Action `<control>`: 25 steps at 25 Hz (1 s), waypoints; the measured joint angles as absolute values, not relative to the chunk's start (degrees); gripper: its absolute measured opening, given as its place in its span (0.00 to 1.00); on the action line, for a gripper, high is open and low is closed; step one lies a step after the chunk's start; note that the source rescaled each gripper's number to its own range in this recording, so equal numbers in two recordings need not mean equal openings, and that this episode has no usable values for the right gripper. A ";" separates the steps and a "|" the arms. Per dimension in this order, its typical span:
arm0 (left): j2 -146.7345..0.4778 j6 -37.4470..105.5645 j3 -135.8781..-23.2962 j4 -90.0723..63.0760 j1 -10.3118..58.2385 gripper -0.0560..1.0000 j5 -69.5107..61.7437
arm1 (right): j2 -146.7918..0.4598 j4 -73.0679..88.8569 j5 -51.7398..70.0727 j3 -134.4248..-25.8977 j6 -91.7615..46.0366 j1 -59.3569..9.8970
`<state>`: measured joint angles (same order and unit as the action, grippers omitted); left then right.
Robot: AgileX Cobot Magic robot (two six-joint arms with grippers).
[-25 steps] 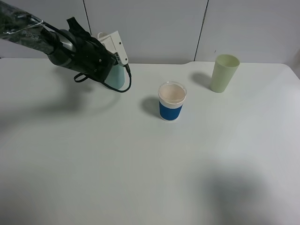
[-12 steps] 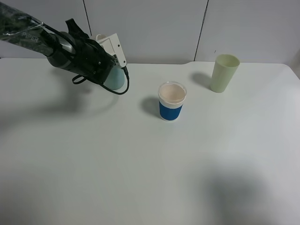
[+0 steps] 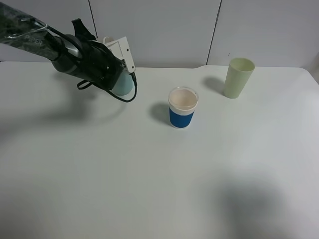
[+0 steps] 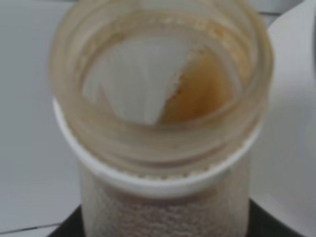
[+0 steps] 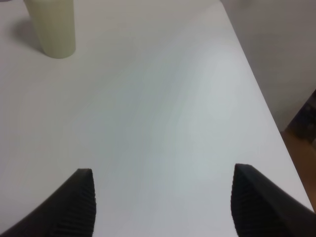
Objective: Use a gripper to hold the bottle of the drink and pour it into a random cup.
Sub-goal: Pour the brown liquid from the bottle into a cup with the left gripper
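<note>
My left gripper (image 3: 107,64) hangs over the back left of the table, shut on the bottle (image 4: 163,148). The left wrist view looks straight into the bottle's open wide neck. A little brown drink (image 4: 197,94) lies against one side of the inside. In the exterior view the gripper's bulk hides the bottle. The teal cup (image 3: 123,85) stands just behind and below the gripper, only its lower right side showing. My right gripper (image 5: 163,202) is open over bare table, holding nothing; it is outside the exterior view.
A white cup with a blue band (image 3: 182,108) stands mid-table. A taller pale yellow-green cup (image 3: 238,77) stands at the back right, also in the right wrist view as the pale cup (image 5: 51,24). The table's right edge (image 5: 266,98) drops off beside the right gripper.
The left gripper with the bottle has barely moved over the teal cup. The cups have not moved.
</note>
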<state>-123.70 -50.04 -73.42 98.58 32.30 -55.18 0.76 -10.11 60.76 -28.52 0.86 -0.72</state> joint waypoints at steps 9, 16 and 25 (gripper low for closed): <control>-123.70 -48.34 -73.42 98.58 34.46 0.06 -55.44 | 0.76 -10.11 60.76 -28.52 0.86 -0.72; -123.70 -47.68 -73.42 98.58 34.46 0.06 -56.61 | 0.76 -10.11 60.76 -28.52 0.86 -0.72; -123.70 -47.45 -73.76 98.58 34.46 0.06 -56.72 | 0.76 -10.11 60.76 -28.52 0.86 -0.72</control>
<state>-123.70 -47.45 -73.76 98.58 34.46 -56.72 0.76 -10.11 60.76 -28.52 0.86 -0.72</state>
